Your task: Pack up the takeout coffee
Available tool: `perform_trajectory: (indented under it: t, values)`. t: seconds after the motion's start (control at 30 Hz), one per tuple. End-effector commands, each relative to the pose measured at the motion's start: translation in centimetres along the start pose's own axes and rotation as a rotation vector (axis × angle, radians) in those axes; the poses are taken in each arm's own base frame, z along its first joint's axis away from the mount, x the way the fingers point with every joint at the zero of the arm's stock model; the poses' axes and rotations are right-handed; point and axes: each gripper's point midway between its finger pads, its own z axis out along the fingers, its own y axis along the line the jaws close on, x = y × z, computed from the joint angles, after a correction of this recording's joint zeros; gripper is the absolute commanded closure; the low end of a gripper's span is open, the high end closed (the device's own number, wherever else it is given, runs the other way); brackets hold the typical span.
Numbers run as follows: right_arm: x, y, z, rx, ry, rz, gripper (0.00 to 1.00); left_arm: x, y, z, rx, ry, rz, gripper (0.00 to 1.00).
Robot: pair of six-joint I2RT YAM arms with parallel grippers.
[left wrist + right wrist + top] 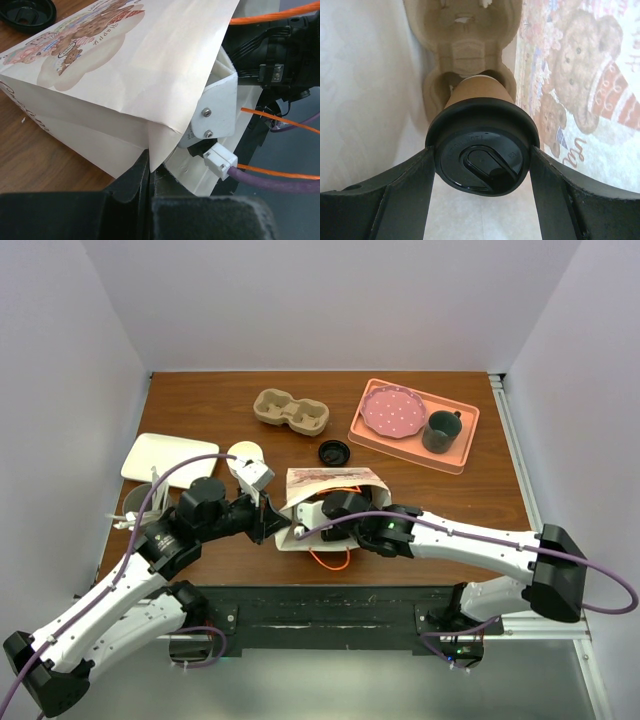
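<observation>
Inside bag, takeout coffee end-on, lid facing camera.

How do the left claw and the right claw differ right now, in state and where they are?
The left claw is pinched fully shut on the paper bag's edge, outside it; the right claw is inside the bag, jaws wide on the takeout coffee's black lid. The left holds thin paper, the right a round cup. Both grip something.
</observation>
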Motion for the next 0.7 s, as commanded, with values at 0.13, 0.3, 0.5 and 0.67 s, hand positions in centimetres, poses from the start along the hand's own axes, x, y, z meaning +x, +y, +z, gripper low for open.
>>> perform_trajectory:
  t: [0.13,0.3,0.5,0.67]
  values:
    - [0.4,-2.4,-1.3,0.088,-0.013,0.036,0.89,-2.6,-1.0,-0.3,0.029,-0.071,0.047,1.00]
    - [0.0,-1.9,-0.5,0.056,-0.044,0.047,0.88,-2.6,-1.2,-0.3,0.038,-0.073,0.048,1.00]
    - [-0.1,-1.5,-0.1,0.035,-0.057,0.062,0.88,-2.6,-1.1,-0.4,0.035,-0.074,0.044,1.00]
    - [-0.7,-1.0,0.1,0.004,-0.086,0.059,0.88,-2.6,-1.1,-0.3,0.035,-0.074,0.041,1.00]
